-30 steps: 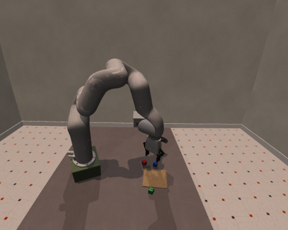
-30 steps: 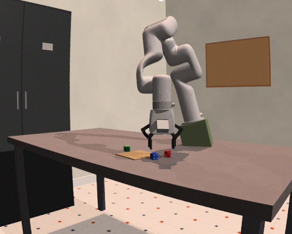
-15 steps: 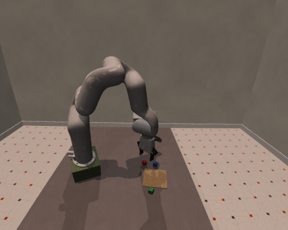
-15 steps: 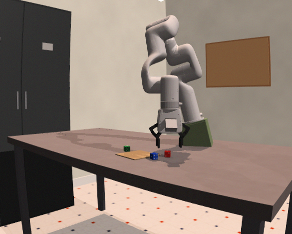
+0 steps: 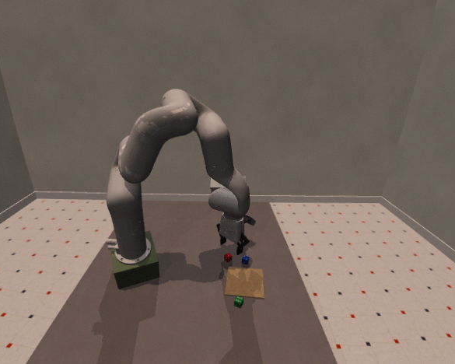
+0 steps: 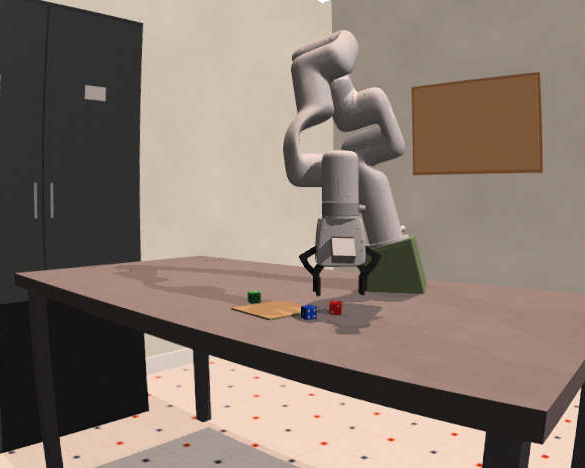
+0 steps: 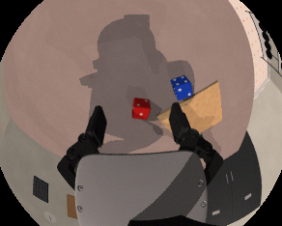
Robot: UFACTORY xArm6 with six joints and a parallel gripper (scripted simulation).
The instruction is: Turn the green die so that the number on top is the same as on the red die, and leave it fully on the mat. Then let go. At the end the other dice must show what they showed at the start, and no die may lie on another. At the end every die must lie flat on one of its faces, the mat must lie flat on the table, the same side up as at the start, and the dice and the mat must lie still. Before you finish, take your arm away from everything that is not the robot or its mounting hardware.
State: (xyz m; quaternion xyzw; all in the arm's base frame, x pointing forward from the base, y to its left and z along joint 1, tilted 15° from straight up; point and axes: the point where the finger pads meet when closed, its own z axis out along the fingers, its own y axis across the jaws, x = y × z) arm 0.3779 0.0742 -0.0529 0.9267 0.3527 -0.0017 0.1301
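Observation:
The green die (image 5: pixel 239 301) (image 6: pixel 254 297) lies on the table just off the mat (image 5: pixel 244 288) (image 6: pixel 267 310) (image 7: pixel 210 111), beside its near edge in the top view. Its upper face shows several pips; the exact number is too small to tell. It is not seen in the wrist view. The red die (image 5: pixel 228 257) (image 6: pixel 335 307) (image 7: pixel 141 108) lies on the table off the mat's other side. The wrist view shows a two-pip face and a one-pip face on it. My gripper (image 5: pixel 231 246) (image 6: pixel 339 292) (image 7: pixel 137 112) is open and empty, above the table near the red die.
The blue die (image 5: pixel 245 259) (image 6: pixel 309 311) (image 7: pixel 182 88) lies on the table near the mat's corner, close to the red die. The mat lies flat between the green die and the other two. The green robot base (image 5: pixel 136 270) (image 6: pixel 395 266) stands at the table's other side.

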